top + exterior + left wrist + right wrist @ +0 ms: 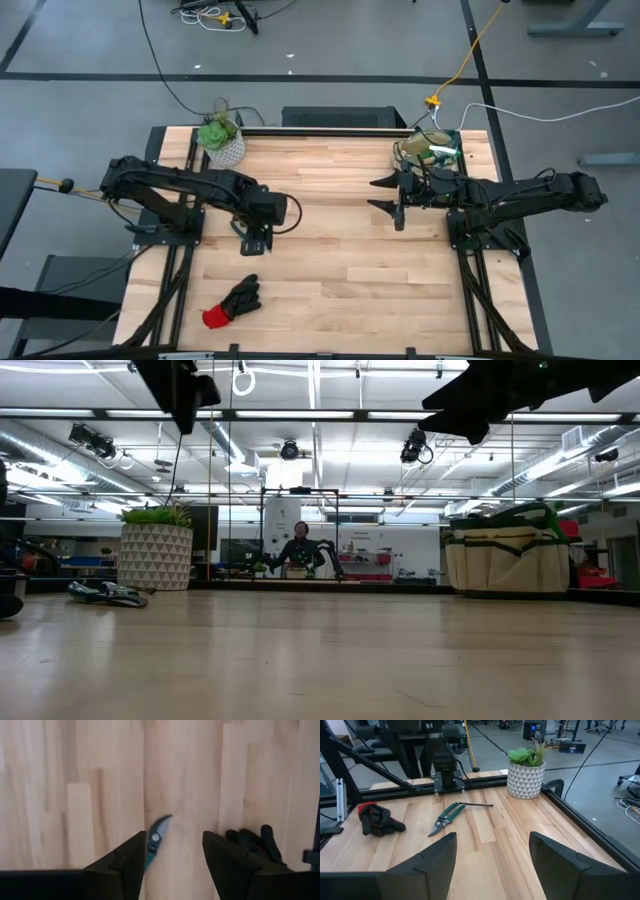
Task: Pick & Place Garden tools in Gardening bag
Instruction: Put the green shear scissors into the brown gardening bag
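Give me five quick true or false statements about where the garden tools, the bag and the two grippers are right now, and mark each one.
1. The pruning shears lie on the table. True.
2. The black glove is inside the gardening bag. False: it lies on the table, near the front edge.
3. The left gripper is open above the shears. True.
4. The right gripper is shut on the glove. False: it is open and holds nothing.
5. The plant pot stands beside the bag. False: they stand at opposite back corners.
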